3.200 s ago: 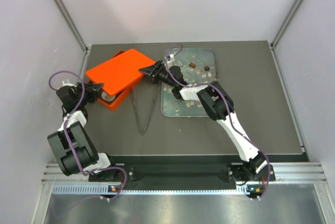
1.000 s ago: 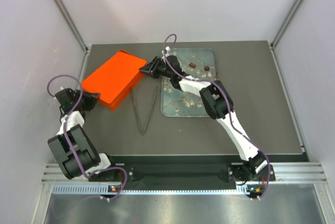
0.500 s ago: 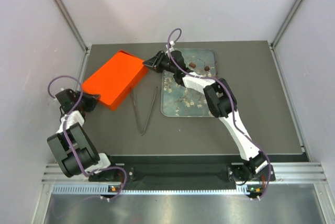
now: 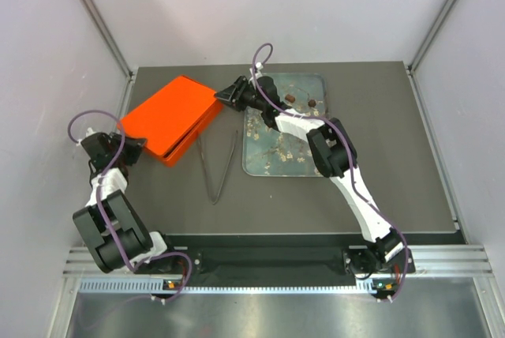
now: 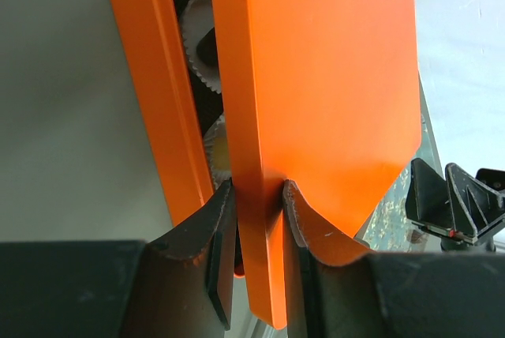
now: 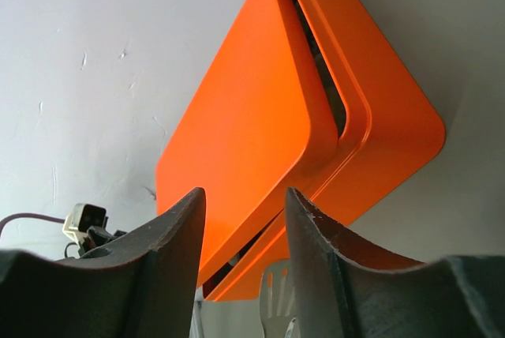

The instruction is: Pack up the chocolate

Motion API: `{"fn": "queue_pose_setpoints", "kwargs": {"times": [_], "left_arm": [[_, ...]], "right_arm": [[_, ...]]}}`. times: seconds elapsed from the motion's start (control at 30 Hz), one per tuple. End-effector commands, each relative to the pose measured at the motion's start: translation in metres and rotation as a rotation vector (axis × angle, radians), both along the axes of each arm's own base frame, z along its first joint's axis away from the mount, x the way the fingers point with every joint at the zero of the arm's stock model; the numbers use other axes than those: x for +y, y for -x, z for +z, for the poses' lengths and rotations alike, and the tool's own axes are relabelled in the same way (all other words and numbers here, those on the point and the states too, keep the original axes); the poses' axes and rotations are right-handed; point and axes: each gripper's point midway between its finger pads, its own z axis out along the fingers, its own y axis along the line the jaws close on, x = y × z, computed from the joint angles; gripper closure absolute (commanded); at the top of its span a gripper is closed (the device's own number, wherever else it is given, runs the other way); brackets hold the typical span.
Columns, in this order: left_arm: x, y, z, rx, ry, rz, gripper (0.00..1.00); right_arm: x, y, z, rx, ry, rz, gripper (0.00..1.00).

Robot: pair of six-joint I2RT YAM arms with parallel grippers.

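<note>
An orange box [image 4: 185,134] lies at the table's left with its orange lid [image 4: 170,110] resting askew on it. My left gripper [image 4: 132,147] is shut on the lid's near edge [image 5: 316,77]. Through the gap above the box wall [image 5: 150,77] I see white paper cups [image 5: 197,26], one holding a dark chocolate [image 5: 207,46]. My right gripper [image 4: 226,96] is open just off the lid's far right corner, holding nothing; the lid [image 6: 245,125] and box [image 6: 387,125] lie beyond its fingers. Two dark chocolates [image 4: 289,99] sit on the glassy tray [image 4: 260,166].
Metal tongs [image 4: 217,166] lie between the box and the tray, their tip also showing in the right wrist view [image 6: 276,306]. White walls close in the left, back and right sides. The right arm reaches over the tray's left edge.
The lid has slid left and down over the box, which now shows less open at its near end. My right gripper has drawn back off the lid's corner. My left gripper has shifted left.
</note>
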Motion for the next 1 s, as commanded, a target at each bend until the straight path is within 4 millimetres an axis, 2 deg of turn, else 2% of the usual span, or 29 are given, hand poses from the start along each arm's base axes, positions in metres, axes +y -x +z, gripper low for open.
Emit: {"fn": "queue_pose_setpoints", "kwargs": {"times": [0.0,0.23,0.53,0.97], "left_arm": [[0.027,-0.004,0.009,-0.008,-0.157,0.039,1.00],[0.034,-0.005,0.000,0.029,-0.178,0.052,1.00],[0.038,-0.008,0.000,0.033,-0.200,0.043,1.00],[0.035,-0.008,-0.002,0.032,-0.191,0.030,1.00]], "right_arm": [[0.002,0.006,0.053,-0.089,-0.043,0.020,0.55],[0.014,0.014,0.041,-0.068,-0.030,0.041,0.53],[0.024,0.020,0.035,-0.054,-0.022,0.047,0.54],[0.034,0.027,0.022,0.019,0.003,0.036,0.55]]}}
